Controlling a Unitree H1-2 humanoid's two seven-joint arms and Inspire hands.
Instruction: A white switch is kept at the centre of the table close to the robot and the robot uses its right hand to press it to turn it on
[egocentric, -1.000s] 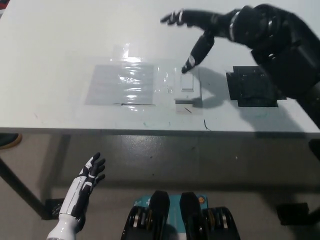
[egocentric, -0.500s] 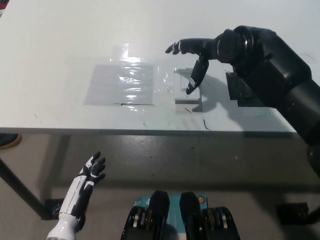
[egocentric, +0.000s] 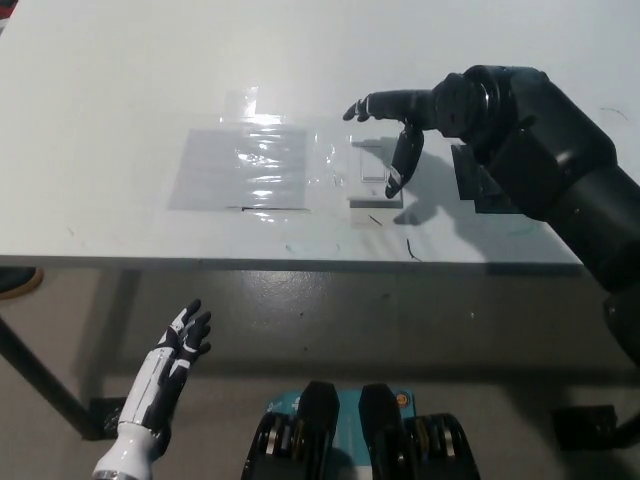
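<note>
From the head view, we are seeing the white switch (egocentric: 373, 172) lying flat on the table (egocentric: 120, 90), near the front edge at its centre, just beside a shiny taped plastic sheet (egocentric: 243, 166). We are judging it a light, rigid plastic piece, best pressed squarely on its rocker, not gripped. Our right hand (egocentric: 400, 120) is hovering over it, holding nothing, fingers spread, one pointing down at the switch's right edge; contact is unclear. Our left hand (egocentric: 180, 345) is held still in front of the table's near edge, fingers apart.
</note>
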